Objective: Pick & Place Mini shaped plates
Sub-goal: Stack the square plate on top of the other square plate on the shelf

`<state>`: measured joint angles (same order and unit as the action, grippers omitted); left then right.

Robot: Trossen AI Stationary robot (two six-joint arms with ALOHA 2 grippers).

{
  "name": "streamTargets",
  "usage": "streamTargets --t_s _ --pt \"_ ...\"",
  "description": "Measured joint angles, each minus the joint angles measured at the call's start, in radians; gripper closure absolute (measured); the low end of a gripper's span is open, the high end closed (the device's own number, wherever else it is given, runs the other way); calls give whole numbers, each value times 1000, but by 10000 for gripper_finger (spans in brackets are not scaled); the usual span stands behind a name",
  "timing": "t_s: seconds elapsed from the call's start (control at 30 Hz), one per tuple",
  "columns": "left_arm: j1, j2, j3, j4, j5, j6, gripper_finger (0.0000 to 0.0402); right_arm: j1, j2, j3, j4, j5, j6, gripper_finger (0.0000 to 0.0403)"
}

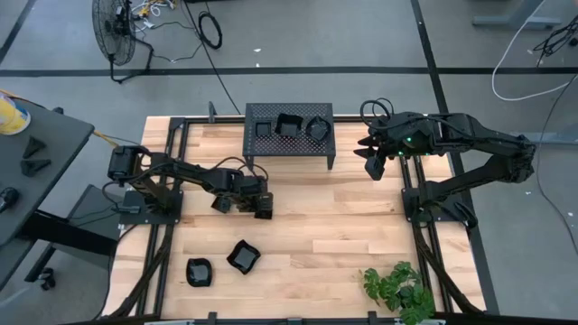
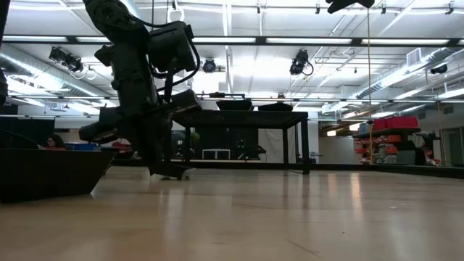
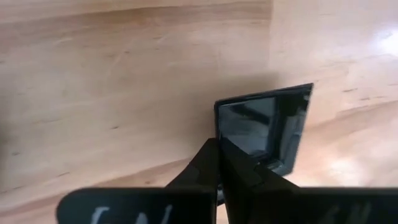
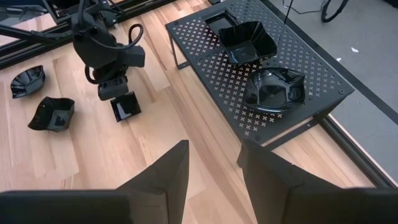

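Note:
A small square black mini plate (image 3: 267, 124) lies on the wooden table in front of the black perforated stand (image 1: 289, 149). My left gripper (image 1: 260, 206) reaches down to it and is shut on its rim. Three more plates (image 4: 247, 40) (image 4: 273, 90) (image 4: 219, 20) rest on the stand's top. Two others (image 1: 199, 271) (image 1: 243, 257) sit on the table near its front left. My right gripper (image 4: 214, 168) hangs open, high above the table to the right of the stand, and holds nothing. My left gripper pinches the square plate's raised rim (image 3: 225, 138) between its two fingers, on the edge nearest the arm. The fingers (image 3: 214, 165) slant steeply down from the table's left side. In the low view the plate (image 2: 177, 174) sits low at the table top.
The stand takes up the far middle of the table. A green plant (image 1: 397, 287) lies at the front right corner. Dark frame rails (image 1: 420, 235) run along both sides. Bare wood (image 1: 343, 226) lies between the stand and the front edge.

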<state>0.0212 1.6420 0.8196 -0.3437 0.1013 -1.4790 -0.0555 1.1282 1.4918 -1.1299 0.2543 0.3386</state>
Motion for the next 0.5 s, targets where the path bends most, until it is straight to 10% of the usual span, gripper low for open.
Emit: streamTargets --t_s 0.5 --pt "0 -155 -1 19 -76 -54 395 0 0 0 0 0 0 254"
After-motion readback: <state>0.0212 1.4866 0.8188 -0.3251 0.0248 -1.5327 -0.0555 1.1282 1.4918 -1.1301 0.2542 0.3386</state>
